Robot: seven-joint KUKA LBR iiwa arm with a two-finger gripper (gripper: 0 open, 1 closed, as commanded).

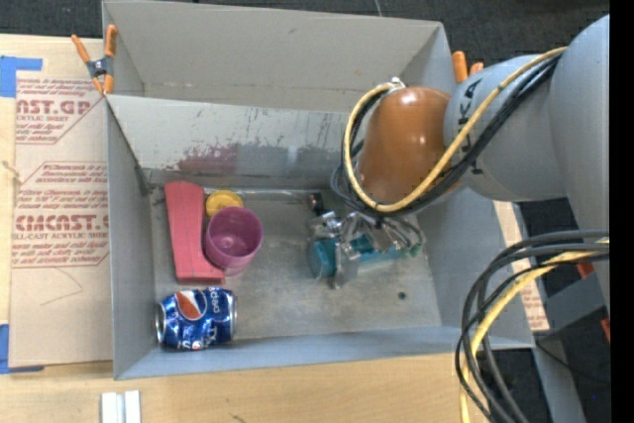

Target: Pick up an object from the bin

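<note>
4 other things lay at left of grey bin [277, 79], well apart from gripper [342, 248]: pink block [184, 231], purple cup [234, 237], yellow bit [224, 202] behind cup, blue soda can [196, 318]. Teal thing [321, 259] sat near middle, right at gripper. Could not tell if gripper was open or closed.

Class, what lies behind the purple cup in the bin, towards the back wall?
A small yellow thing peeks out above the purple cup, beside the pink block. The cup covers its lower part, so its kind cannot be told.
</note>
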